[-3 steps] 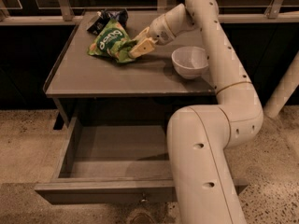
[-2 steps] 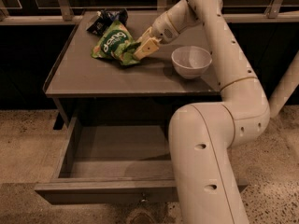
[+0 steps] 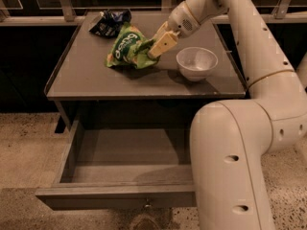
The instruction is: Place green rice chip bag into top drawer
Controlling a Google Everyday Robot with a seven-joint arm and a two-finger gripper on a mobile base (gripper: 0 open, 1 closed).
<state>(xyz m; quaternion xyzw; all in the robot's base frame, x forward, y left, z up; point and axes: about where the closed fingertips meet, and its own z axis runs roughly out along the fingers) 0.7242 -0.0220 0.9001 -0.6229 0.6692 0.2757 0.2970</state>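
The green rice chip bag [image 3: 128,47] hangs above the grey tabletop [image 3: 96,83], lifted a little off it and casting a shadow below. My gripper [image 3: 154,50] is shut on the bag's right end, its beige fingers [image 3: 163,42] pinching the foil. The top drawer [image 3: 115,195] stands pulled wide open below the table, its inside bare, its small knob at the front panel's centre.
A white bowl [image 3: 196,63] sits on the table right of the bag. A dark blue-black snack bag [image 3: 110,22] lies at the table's back left. My white arm [image 3: 230,143] fills the right foreground and covers the drawer's right part. A railing runs behind the table.
The gripper has lifted the green bag off the tabletop and carried it slightly to the right. The bowl, dark bag and drawer have not moved.
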